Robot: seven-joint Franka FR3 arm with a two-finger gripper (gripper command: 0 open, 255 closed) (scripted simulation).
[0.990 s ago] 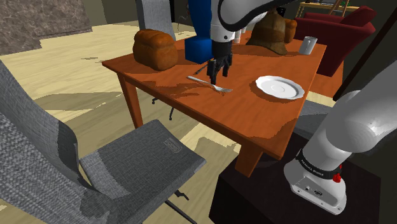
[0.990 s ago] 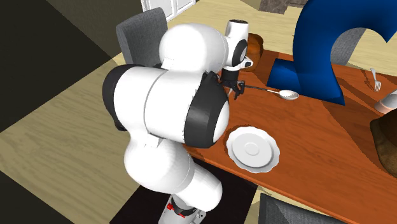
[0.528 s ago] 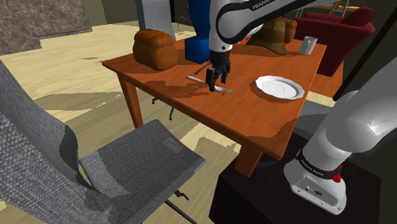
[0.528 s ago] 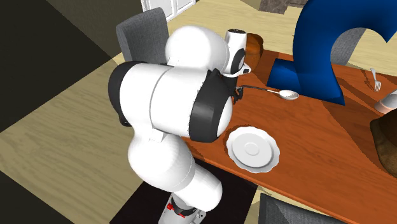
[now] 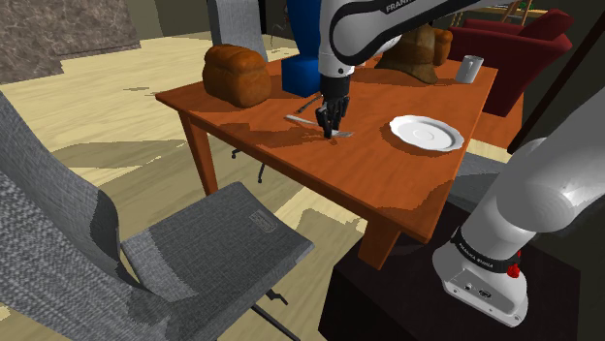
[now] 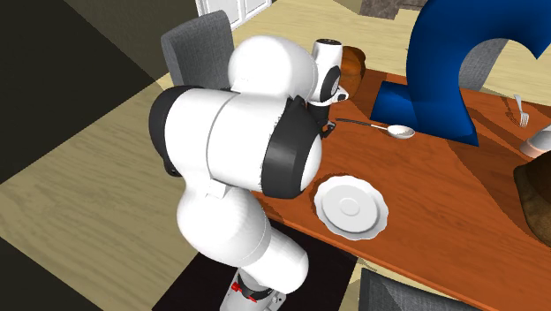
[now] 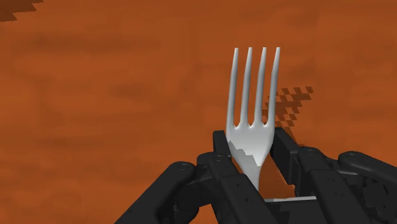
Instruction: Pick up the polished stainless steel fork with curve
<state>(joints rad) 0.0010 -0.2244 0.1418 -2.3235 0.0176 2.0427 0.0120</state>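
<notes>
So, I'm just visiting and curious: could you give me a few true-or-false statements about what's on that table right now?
The silver metal fork has three tines. False: four.
The black two-finger gripper clasps the fork's neck. True.
The round white plate holds the brown bread loaf. False: the loaf sits on the reddish-brown wooden table, apart from the plate.
The fork rests on the table. True.

Fork point(image 7: 253, 130) — pale silver-grey, plain, lighter along the tines. Gripper point(image 7: 250, 153): all black. Table point(image 5: 388, 179): orange-brown, darker blotchy streaks. Plate point(image 5: 427, 133): white. Loaf point(image 5: 236, 75): brown. Chair point(image 5: 208, 252): grey, fine woven speckle. Armchair point(image 5: 519, 39): dark red. Arched block point(image 6: 441, 71) — deep blue. Arm point(image 6: 238, 141): white, dark grey joint bands. Floor point(image 5: 126, 107): pale yellow.
</notes>
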